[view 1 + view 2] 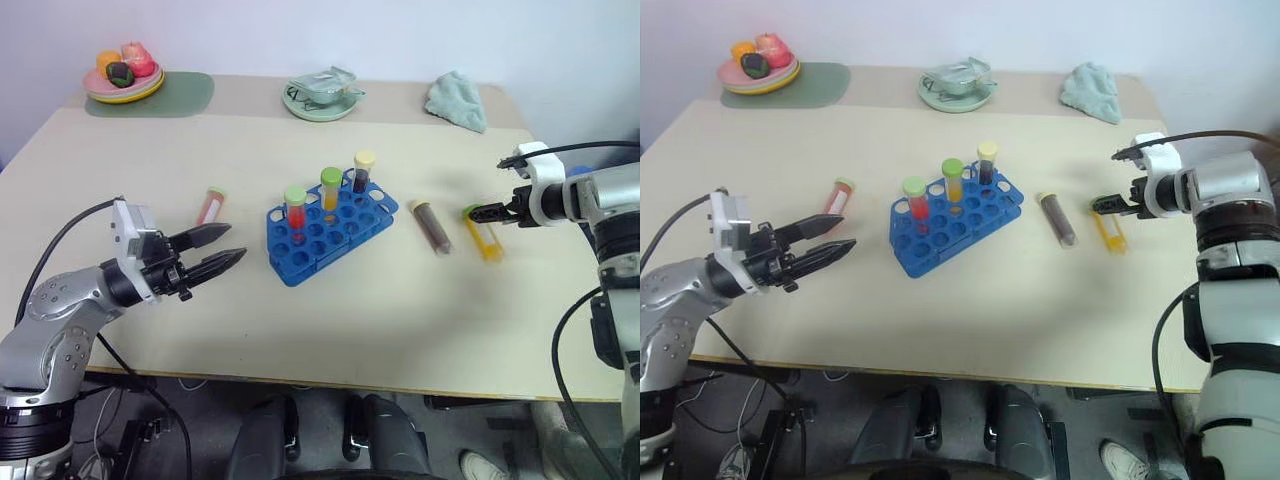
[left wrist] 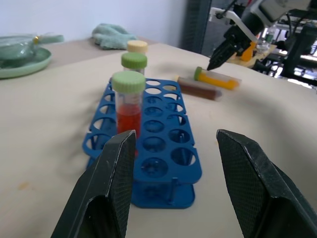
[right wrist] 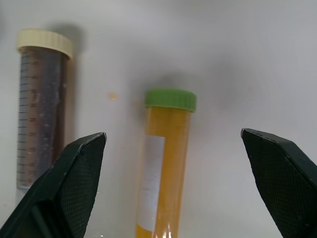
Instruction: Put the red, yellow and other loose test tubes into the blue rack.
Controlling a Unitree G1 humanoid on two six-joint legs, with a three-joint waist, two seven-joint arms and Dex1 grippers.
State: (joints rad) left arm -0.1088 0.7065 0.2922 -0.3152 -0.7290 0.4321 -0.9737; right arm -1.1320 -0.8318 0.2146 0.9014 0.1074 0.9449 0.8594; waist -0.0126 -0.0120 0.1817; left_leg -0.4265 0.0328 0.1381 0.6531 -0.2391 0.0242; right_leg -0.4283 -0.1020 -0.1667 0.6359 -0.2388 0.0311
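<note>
The blue rack (image 1: pixel 318 238) stands mid-table and holds three upright tubes: a red one (image 1: pixel 295 214), a yellow one (image 1: pixel 330 192) and a dark one (image 1: pixel 362 172). A loose red tube (image 1: pixel 211 205) lies to the rack's left. On the rack's right lie a brown tube (image 1: pixel 432 226) and a yellow tube with a green cap (image 3: pixel 166 163). My right gripper (image 3: pixel 172 134) hovers open over that yellow tube, one finger on each side and apart from it. My left gripper (image 1: pixel 236 241) is open and empty, level, pointing at the rack from the left, its fingertips just past the loose red tube.
At the back of the table are a plate of toy fruit (image 1: pixel 123 78) on a green mat (image 1: pixel 185 95), a green dish with a foil packet (image 1: pixel 320 98) and a crumpled green cloth (image 1: pixel 457 98). The table's front edge (image 1: pixel 340 383) runs close below both arms.
</note>
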